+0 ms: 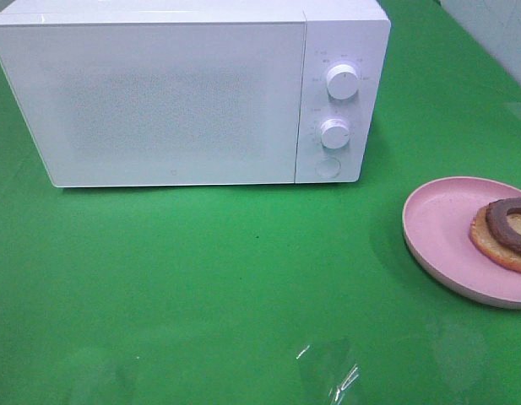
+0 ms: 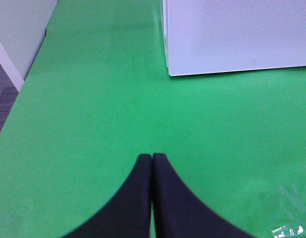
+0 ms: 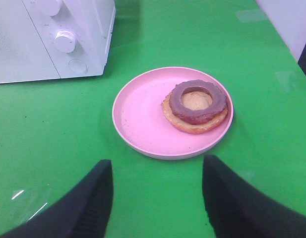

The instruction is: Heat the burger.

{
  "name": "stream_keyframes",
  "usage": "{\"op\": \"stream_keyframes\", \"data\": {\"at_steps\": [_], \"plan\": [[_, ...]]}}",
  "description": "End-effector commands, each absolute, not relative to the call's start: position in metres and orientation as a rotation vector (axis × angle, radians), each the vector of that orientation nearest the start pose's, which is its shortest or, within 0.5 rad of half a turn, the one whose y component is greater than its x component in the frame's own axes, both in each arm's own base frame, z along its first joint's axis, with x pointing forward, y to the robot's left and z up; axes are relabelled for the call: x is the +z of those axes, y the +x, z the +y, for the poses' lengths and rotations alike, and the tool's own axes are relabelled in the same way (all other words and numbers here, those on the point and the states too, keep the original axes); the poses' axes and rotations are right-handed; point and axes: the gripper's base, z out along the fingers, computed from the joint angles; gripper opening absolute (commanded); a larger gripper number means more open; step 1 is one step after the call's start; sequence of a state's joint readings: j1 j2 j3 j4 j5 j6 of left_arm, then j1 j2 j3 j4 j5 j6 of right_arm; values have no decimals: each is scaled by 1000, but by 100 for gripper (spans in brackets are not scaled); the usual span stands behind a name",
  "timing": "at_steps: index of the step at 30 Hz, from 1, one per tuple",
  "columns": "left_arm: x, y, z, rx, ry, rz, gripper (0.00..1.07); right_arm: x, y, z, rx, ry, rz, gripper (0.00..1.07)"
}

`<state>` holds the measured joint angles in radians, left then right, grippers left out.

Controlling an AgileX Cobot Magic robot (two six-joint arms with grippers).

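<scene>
The burger is in the exterior high view and the right wrist view. The white microwave stands at the back of the green table with its door shut; it also shows in the left wrist view and the right wrist view. My left gripper is shut and empty, low over bare green table to the front left of the microwave. My right gripper is open and empty, just short of a pink plate. Neither gripper shows in the exterior high view.
The pink plate lies at the right edge and holds the burger, a flat tan disc with a dark brown ring, also in the right wrist view. The microwave has two knobs and a round button on its right side.
</scene>
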<state>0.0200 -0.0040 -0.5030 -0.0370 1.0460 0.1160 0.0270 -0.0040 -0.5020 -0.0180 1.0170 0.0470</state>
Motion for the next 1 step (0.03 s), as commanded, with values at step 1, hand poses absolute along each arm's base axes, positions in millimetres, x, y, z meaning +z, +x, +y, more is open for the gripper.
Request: {"op": "stream_keyframes", "data": {"at_steps": [1], "plan": [[278, -9, -3, 35, 103, 1990, 0, 281, -7, -2, 30, 23, 1959, 51]]}}
